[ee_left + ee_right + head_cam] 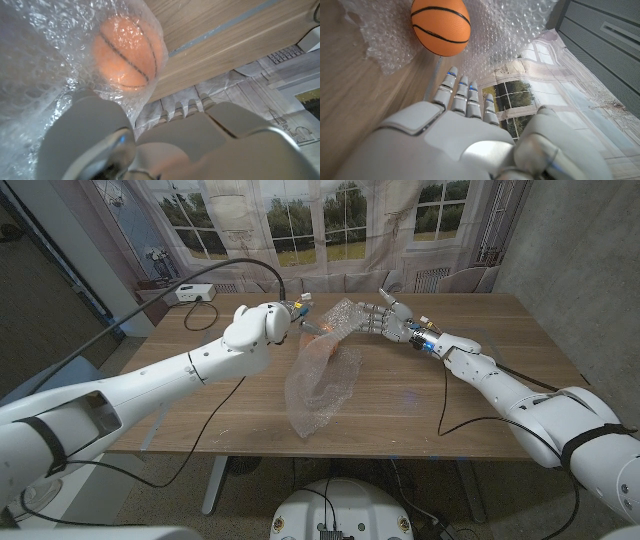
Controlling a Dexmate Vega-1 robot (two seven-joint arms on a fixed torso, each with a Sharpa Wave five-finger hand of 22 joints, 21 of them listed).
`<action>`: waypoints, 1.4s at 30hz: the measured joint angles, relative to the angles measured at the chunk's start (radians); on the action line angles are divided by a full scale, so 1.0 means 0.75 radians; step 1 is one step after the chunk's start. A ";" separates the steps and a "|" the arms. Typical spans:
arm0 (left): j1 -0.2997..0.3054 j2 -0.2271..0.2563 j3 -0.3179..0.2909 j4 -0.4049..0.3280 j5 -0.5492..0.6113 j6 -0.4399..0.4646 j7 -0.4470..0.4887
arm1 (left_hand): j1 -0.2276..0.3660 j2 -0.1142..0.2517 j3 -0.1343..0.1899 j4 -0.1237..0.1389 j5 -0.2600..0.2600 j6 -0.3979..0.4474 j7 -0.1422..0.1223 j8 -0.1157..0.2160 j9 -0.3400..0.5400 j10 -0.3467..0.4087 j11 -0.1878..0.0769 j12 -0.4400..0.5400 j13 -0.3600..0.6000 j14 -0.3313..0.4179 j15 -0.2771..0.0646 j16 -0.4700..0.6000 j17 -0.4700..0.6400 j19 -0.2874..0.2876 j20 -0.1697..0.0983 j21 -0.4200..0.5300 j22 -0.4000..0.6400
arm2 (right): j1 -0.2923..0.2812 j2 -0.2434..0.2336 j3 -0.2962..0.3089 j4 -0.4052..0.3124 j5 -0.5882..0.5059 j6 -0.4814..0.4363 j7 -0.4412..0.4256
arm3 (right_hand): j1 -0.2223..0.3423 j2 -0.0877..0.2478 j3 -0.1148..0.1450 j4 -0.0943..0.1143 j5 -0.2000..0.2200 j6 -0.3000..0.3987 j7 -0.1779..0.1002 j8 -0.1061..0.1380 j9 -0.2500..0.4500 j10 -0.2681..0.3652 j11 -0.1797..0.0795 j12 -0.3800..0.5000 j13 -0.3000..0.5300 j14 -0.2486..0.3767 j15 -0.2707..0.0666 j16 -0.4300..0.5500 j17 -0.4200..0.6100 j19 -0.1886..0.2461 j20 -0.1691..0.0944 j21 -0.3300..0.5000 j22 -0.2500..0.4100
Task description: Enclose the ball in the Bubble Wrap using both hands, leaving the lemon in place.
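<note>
Both hands were at the bubble wrap (pixel 322 375) — the left hand (pixel 262 325) touched its far edge; the right hand's (pixel 388 317) fingers were spread, touching it. Past those fingers sat the ball (pixel 440 26) — light, squashy. Thin, slippery wrap seemed best pinched at the edges.

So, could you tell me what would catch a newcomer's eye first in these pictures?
Probably the big sheet of bubble wrap, lifted off the middle of the wooden table and draped between the left hand and right hand. Next, the orange ball with black seams, half under the wrap near the table's far side.
</note>
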 measured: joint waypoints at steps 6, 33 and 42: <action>0.115 0.012 -0.126 -0.019 -0.058 -0.135 0.161 | -0.008 0.019 -0.015 0.015 -0.003 0.000 -0.014 0.020 0.000 0.000 -0.019 0.035 -0.010 0.000 -0.010 0.026 -0.004 0.000 0.000 0.054 0.006 | -0.055 -0.008 0.027 -0.080 0.001 0.088 -0.067 | -0.001 -0.001 -0.011 0.000 0.009 0.051 0.001 0.019 0.000 0.033 -0.009 0.000 0.000 -0.025 -0.010 -0.009 -0.012 -0.023 -0.023 0.000 -0.006; 0.445 -0.036 -0.550 0.115 -0.455 -0.688 0.574 | -0.017 0.108 -0.019 0.031 -0.081 0.000 -0.048 0.023 -0.010 -0.001 -0.052 0.071 -0.061 0.005 -0.082 0.035 -0.022 0.002 -0.027 0.179 -0.010 | -0.269 -0.116 0.040 -0.481 -0.385 0.589 -0.764 | 0.050 0.036 0.000 -0.033 0.038 0.177 -0.022 0.029 0.000 0.033 -0.077 -0.007 -0.003 -0.128 -0.106 -0.034 -0.049 -0.056 -0.139 -0.006 -0.019; 0.526 -0.112 -0.667 0.270 -0.782 -1.107 0.693 | -0.026 0.127 -0.014 0.036 -0.096 -0.002 -0.079 0.023 -0.016 -0.001 -0.052 0.074 -0.073 0.005 -0.082 0.035 -0.022 -0.005 -0.034 0.179 -0.010 | -0.273 -0.171 0.000 -0.572 -0.477 0.621 -0.880 | 0.037 0.059 0.004 -0.029 0.040 0.184 -0.029 0.027 0.000 0.030 -0.094 -0.012 -0.009 -0.139 -0.123 -0.034 -0.056 -0.061 -0.162 -0.006 -0.019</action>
